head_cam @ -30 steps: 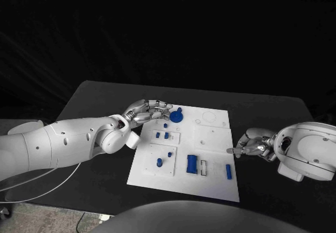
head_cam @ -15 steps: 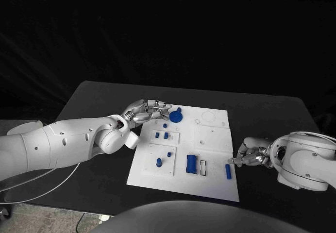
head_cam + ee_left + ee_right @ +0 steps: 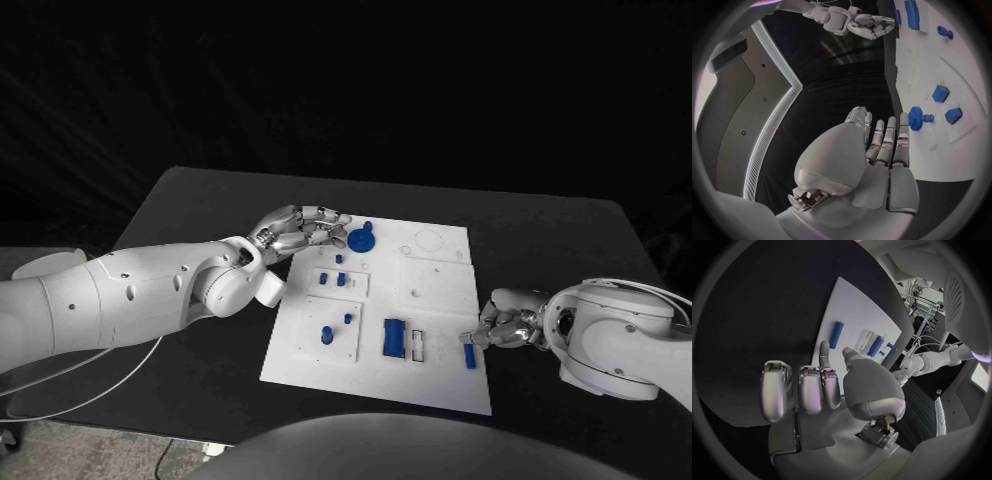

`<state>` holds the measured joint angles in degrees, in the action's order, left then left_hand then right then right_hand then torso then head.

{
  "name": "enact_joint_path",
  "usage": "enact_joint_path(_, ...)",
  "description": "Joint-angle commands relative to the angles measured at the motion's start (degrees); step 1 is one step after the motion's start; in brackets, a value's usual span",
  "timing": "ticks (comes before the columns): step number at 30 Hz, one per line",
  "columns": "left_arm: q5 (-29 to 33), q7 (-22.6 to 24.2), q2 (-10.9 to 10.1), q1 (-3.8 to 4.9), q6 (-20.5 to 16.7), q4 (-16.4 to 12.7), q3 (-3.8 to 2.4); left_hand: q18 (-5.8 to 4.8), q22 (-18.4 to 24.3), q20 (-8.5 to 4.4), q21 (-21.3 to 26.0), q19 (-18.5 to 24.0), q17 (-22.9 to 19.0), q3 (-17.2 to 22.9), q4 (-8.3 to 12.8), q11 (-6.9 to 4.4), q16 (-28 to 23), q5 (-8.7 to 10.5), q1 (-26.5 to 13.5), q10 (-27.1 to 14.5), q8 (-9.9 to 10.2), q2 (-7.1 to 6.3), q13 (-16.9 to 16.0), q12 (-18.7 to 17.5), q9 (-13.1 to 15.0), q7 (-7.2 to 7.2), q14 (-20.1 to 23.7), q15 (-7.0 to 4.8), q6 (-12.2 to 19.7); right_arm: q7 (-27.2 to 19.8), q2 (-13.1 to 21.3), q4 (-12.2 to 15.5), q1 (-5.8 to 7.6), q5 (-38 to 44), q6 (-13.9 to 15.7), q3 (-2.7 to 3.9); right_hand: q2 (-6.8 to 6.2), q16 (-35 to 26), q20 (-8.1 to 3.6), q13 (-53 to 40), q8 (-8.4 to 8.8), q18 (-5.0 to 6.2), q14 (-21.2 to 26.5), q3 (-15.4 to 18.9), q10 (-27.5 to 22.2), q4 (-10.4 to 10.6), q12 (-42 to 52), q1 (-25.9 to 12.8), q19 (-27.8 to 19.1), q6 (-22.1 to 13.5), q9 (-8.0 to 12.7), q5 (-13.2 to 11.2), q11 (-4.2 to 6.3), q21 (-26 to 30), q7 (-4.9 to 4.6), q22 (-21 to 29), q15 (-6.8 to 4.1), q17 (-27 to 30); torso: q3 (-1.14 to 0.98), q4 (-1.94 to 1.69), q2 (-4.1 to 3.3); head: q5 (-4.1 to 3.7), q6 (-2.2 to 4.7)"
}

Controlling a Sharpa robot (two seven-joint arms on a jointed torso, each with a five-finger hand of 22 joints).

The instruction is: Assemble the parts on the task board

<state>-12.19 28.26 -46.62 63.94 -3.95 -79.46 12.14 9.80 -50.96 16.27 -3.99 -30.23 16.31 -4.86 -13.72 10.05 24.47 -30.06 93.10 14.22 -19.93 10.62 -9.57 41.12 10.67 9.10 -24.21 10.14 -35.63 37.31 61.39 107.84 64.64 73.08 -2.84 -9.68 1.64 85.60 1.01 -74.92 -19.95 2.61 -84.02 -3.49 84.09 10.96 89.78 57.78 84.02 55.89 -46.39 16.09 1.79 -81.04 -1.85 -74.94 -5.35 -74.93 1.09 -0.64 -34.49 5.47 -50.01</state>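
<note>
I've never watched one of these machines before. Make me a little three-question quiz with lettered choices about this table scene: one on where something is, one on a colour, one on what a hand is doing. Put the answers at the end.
1. Where on the task board does the blue gear lie?
A. At the far corner by the left hand
B. At the near edge by the right hand
C. Off the board, on the black table

2. What colour is the slim bar nearest the right hand?
A. Grey
B. Blue
C. White

3. What is the left hand holding?
A. The gear
B. The board
C. Nothing

Answers:
1 A: the head view shows the gear at the far corner, beside the left hand's fingers.
2 B: the bar is blue against the white board.
3 C: the left wrist view shows its fingers stretched out together beside the gear, with nothing in them.
</note>
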Motion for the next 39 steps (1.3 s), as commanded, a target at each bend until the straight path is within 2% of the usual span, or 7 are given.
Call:
enact_joint_path(1,0.13,0.3,0.01,0.0,1.15,-0.08,-0.04,-0.62,0.02,0.15,-0.15,-0.29,-0.07,0.29,0.08,0.31,0.24,-0.29,0.06,0.03,-0.05,0.47,0.08,-0.06,-0.06,0.3,0.03,0.33,-0.08,0.3,-0.55,-0.58,-0.66,0.99,0.59,-0.03,0.08,-0.24,-0.26,-15.08,0.49,-0.42,-4.21,0.24,5.91,-0.26,0.22,0.27,2.55,0.51,0.16,-0.23,0.35,-0.07,-0.07,-12.17,-0.28,-4.87,0.01,0.0,0.07,-0.06,0.01)
enact_joint_path(14,0.27,0.45,-0.04,-0.17,1.37,0.07,-0.04,-0.64,0.01,0.14,-0.15,-0.28,-0.08,0.42,0.18,0.36,0.27,-0.37,0.14,0.06,-0.03,0.47,0.12,-0.07,-0.1,0.33,0.03,0.37,-0.05,0.53,-3.58,-3.13,-3.72,4.28,-0.02,-0.03,-0.27,-0.59,-0.39,-15.08,2.06,-0.46,-4.07,-2.1,5.91,-3.88,0.22,4.32,2.59,0.74,1.32,3.61,0.52,-0.23,0.06,-12.23,-0.43,-4.07,-0.06,-0.07,-0.02,-0.05,0.01)
enact_joint_path(21,0.41,0.55,-0.11,-0.5,1.43,0.17,-0.04,-0.64,0.01,0.14,-0.15,-0.28,-0.08,0.42,0.18,0.36,0.27,-0.37,0.14,0.06,-0.03,0.47,0.12,-0.07,-0.1,0.33,0.03,0.37,-0.05,0.51,-4.22,-3.58,-4.33,4.63,0.5,-0.02,-0.58,-0.74,-0.46,-15.08,2.99,-0.42,-4.02,-5.42,5.91,-7.85,0.22,8.59,2.5,0.44,1.9,7.15,0.61,-0.03,0.14,-12.17,-0.52,-3.73,-0.08,-0.02,0.14,0.06,0.01)
enact_joint_path(25,0.43,0.59,-0.07,-0.63,1.48,0.2,-0.04,-0.66,0.0,0.13,-0.15,-0.27,-0.09,0.55,0.26,0.4,0.27,-0.43,0.2,0.05,0.0,0.5,0.15,-0.1,-0.14,0.34,0.07,0.4,-0.01,0.25,-4.39,-3.44,-4.43,3.4,2.41,-0.02,-0.82,-0.76,-0.58,-15.08,2.98,-0.45,-4.02,-8.19,5.91,-11.27,0.22,12.11,2.55,0.71,1.87,9.68,0.76,-0.16,0.37,-12.22,-0.68,-3.66,-0.08,-0.05,0.1,0.09,0.01)
enact_joint_path(27,0.44,0.6,-0.06,-0.68,1.52,0.21,-0.04,-0.66,0.0,0.13,-0.15,-0.27,-0.09,0.55,0.26,0.4,0.27,-0.43,0.2,0.05,0.0,0.5,0.15,-0.1,-0.14,0.34,0.07,0.4,-0.01,0.1,-4.27,-3.17,-4.44,2.05,3.4,-0.02,-0.98,-0.75,-0.62,-15.08,2.88,-0.47,-4.02,-9.31,5.91,-12.29,0.22,12.74,2.58,0.87,1.77,9.73,0.72,-0.22,0.34,-12.24,-0.66,-3.66,-0.1,-0.07,0.09,0.15,0.01)
enact_joint_path(32,0.44,0.61,-0.03,-0.81,1.52,0.28,-0.04,-0.67,0.0,0.13,-0.15,-0.27,-0.1,0.61,0.3,0.42,0.28,-0.45,0.23,0.04,0.02,0.51,0.17,-0.11,-0.15,0.35,0.08,0.41,0.01,-0.31,-3.15,-2.08,-3.89,-5.88,5.96,0.03,-1.24,-0.66,-0.55,-15.08,2.88,-0.51,-4.06,-11.15,5.91,-13.17,0.22,12.23,2.62,0.89,1.69,10.73,0.58,-0.32,0.13,-12.28,-0.54,-3.8,-0.08,-0.2,0.13,0.29,0.01)
enact_joint_path(39,0.46,0.78,0.04,-0.86,1.34,0.39,-0.04,-0.68,-0.01,0.13,-0.15,-0.26,-0.1,0.64,0.32,0.44,0.28,-0.46,0.24,0.04,0.02,0.51,0.18,-0.12,-0.16,0.36,0.09,0.42,0.02,-0.68,-1.82,-0.92,-0.87,-18.37,7.93,0.08,-1.28,-0.43,-0.37,-15.08,2.88,-0.55,-4.14,-13.53,5.91,-13.39,0.22,10.18,2.71,0.99,1.65,13.37,0.37,-0.52,-0.14,-12.34,-0.34,-4.15,-0.02,-0.07,0.07,0.43,0.01)
